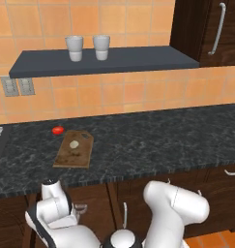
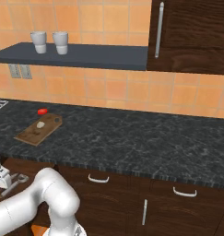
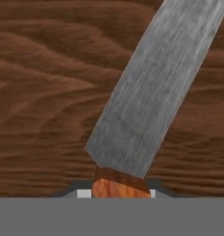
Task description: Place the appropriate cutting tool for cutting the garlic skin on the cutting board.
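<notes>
Kitchen, dark stone desk (image 1: 153,140) | my tool (image 3: 115,192) clamped on knife (image 3: 150,92) handle, low before the cabinets | cutting board (image 1: 75,150) with garlic (image 1: 74,144) near desk's left front edge | lift clear of edge, lay blade beside bulb

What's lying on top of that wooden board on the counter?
On the cutting board sits one small pale garlic bulb; the rest is bare mottled wood. The small red item lies off it, on the counter. Whatever is under the board is hidden.
</notes>
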You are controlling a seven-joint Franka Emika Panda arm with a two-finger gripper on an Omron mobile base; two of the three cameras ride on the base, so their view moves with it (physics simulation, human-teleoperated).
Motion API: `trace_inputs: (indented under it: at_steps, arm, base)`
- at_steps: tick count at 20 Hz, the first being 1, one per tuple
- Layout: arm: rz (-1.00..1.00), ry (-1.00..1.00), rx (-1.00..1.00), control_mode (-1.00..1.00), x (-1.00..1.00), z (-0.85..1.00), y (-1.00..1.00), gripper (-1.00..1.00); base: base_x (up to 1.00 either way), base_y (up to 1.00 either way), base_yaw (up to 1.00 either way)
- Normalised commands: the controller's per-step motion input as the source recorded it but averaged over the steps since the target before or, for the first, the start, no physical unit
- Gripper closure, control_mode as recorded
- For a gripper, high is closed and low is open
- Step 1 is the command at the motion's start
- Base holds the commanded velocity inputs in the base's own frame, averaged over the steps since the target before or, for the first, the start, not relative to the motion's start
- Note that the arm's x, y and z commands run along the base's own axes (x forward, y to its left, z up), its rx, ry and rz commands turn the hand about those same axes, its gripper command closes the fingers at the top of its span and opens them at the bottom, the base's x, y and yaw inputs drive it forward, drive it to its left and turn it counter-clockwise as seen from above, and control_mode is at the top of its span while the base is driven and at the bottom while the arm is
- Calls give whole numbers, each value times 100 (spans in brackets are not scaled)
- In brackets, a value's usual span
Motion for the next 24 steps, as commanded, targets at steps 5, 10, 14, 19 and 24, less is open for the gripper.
trace_inputs:
  at_steps: [5, 10, 14, 19, 24]
  arm:
    - [-15, -3, 0, -100, -56, 36, 0, 100]
    - [-17, -10, 0, -100, -53, 99, -22, 100]
    - [-20, -11, 0, -100, -66, 100, -28, 100]
    - [-19, -15, 0, -100, -59, 99, -34, 100]
    - [-24, -9, 0, -100, -17, 97, -53, 100]
  base:
    - [0, 0, 0]
    - [0, 0, 0]
    - [0, 0, 0]
    - [0, 0, 0]
    - [0, 0, 0]
